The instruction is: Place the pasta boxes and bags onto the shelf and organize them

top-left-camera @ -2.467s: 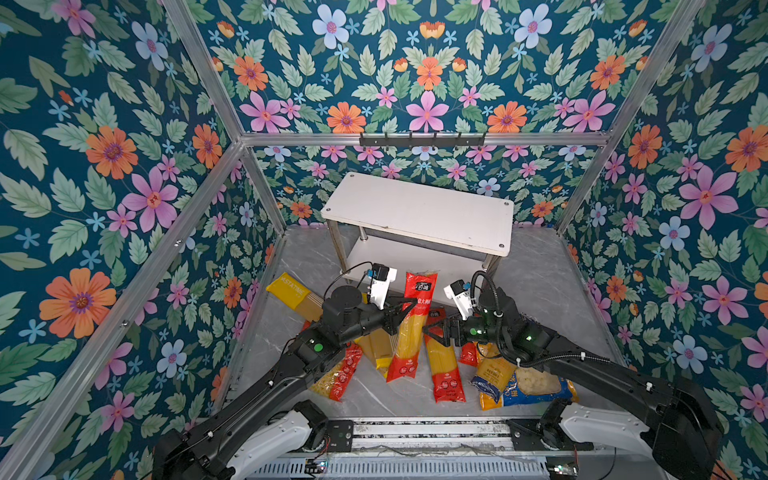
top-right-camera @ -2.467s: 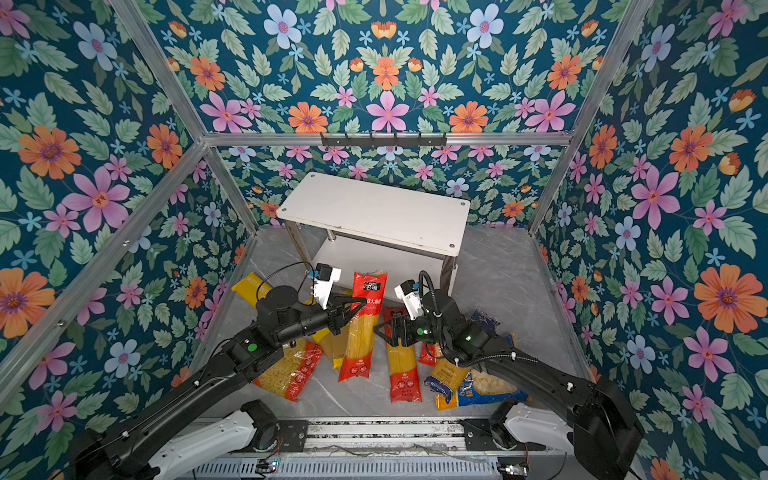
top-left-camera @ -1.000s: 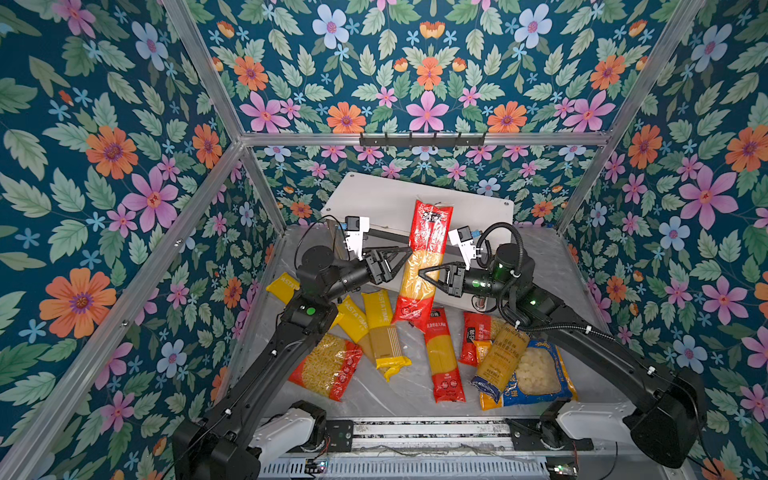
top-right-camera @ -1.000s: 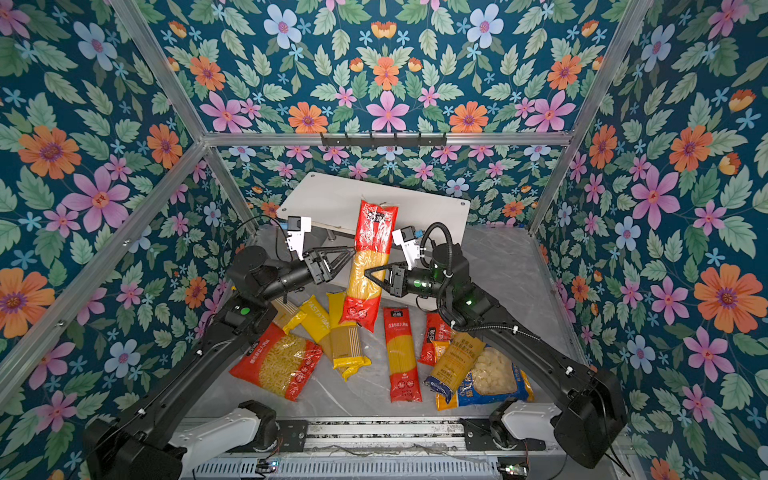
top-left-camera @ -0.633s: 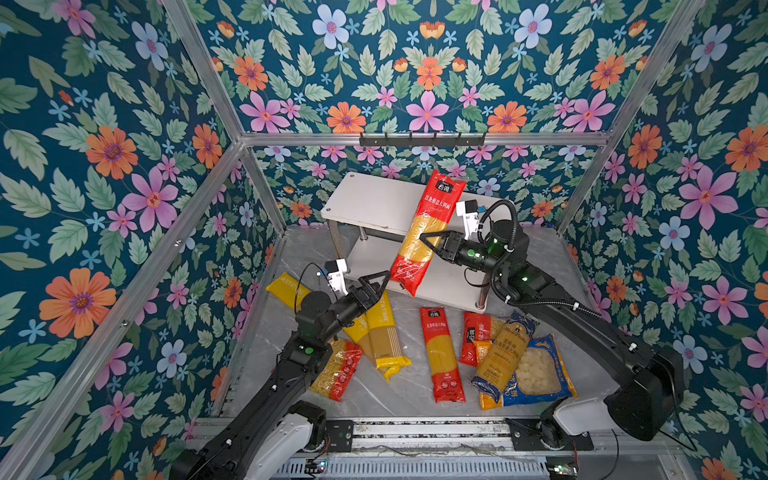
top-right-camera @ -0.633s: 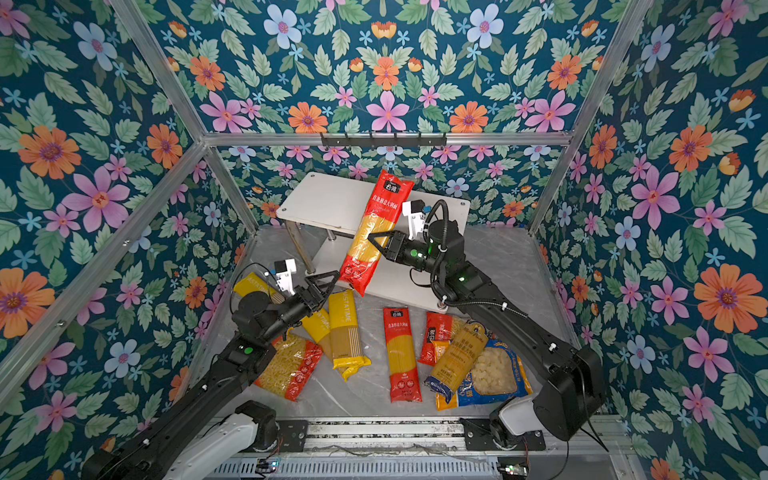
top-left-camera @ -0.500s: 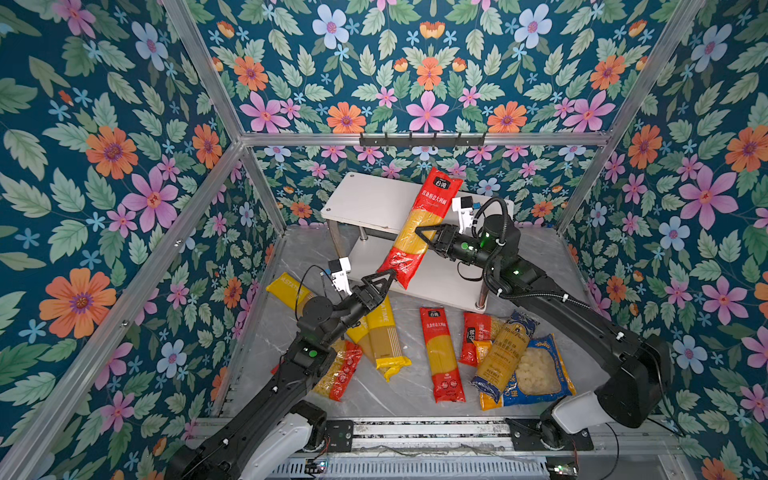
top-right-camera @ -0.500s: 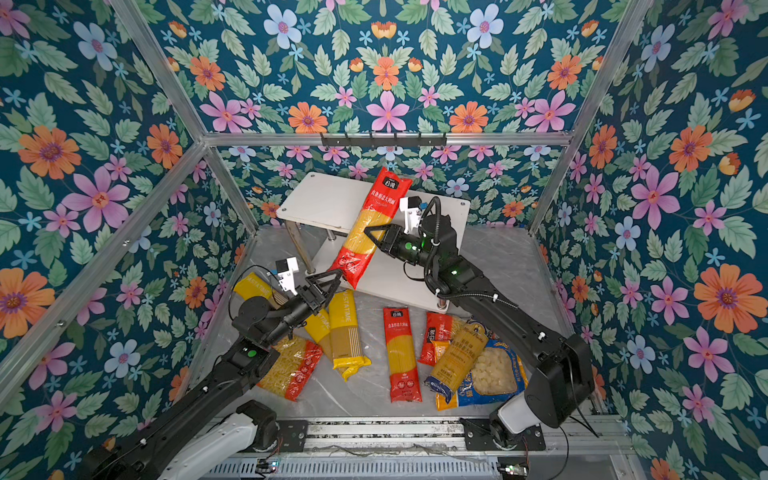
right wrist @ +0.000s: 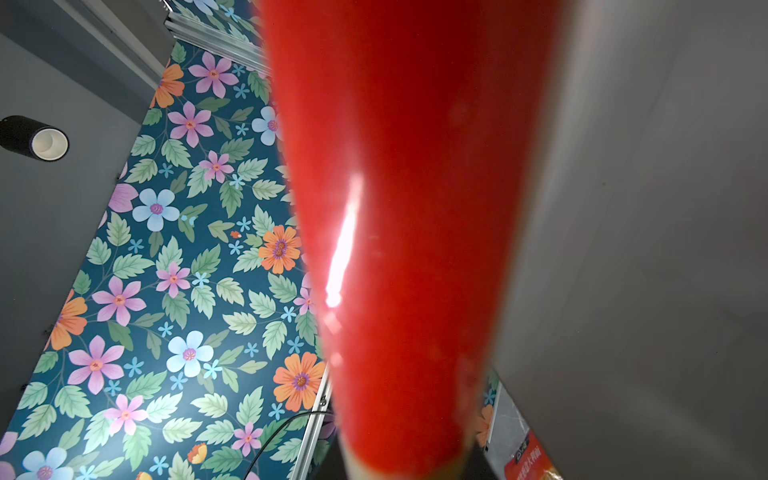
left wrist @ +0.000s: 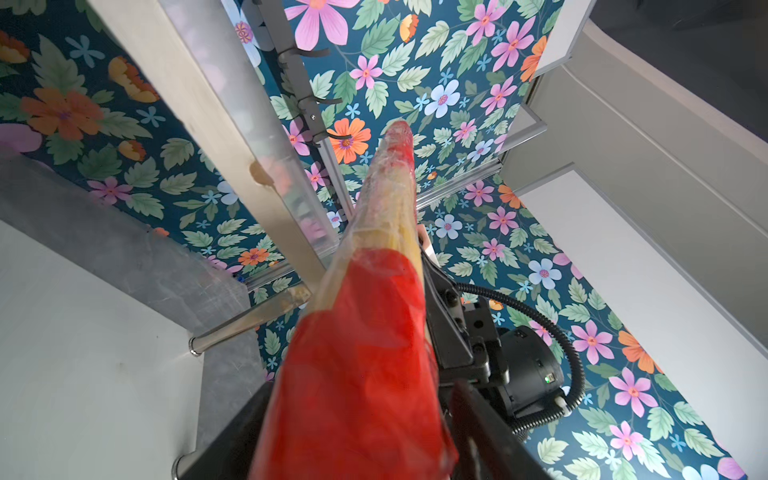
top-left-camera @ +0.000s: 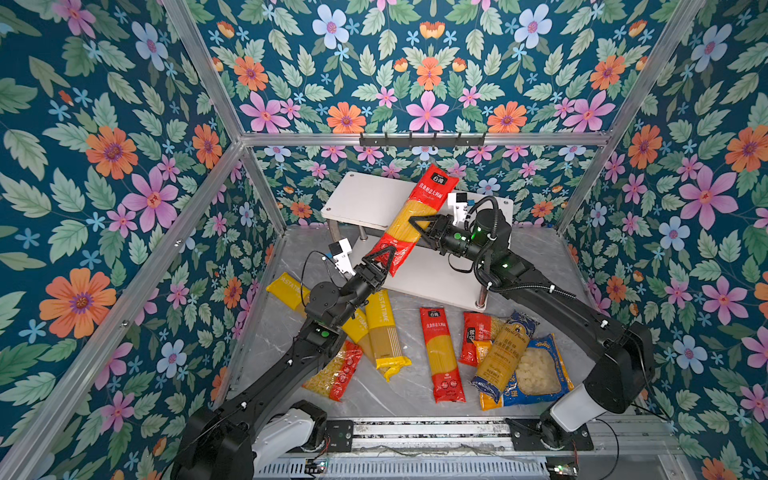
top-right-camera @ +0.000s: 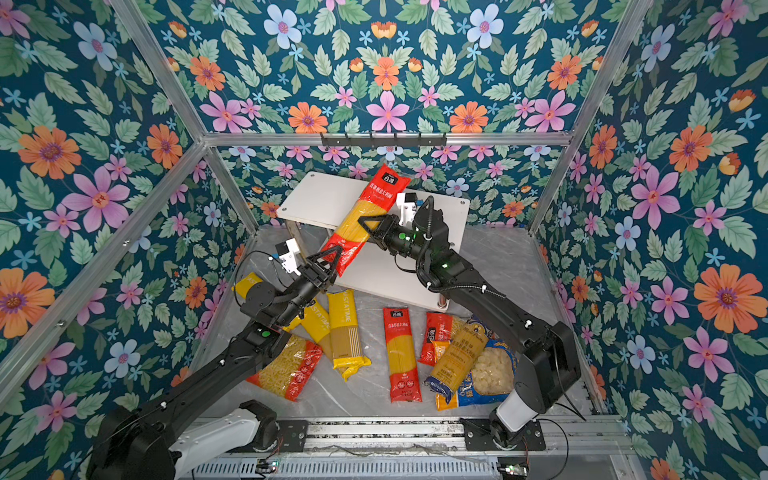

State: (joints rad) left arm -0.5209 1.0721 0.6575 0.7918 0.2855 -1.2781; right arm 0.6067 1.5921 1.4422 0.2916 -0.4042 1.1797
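The red spaghetti pack point(top-left-camera: 402, 230) hangs tilted over the white shelf point(top-left-camera: 365, 199), the right jaws clamped on its middle and the left jaws around its near end, but I cannot tell if they squeeze it

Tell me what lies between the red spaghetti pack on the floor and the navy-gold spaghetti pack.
A red macaroni pack lies between them, beside the red spaghetti pack and next to the navy-gold spaghetti pack; both top views show it.
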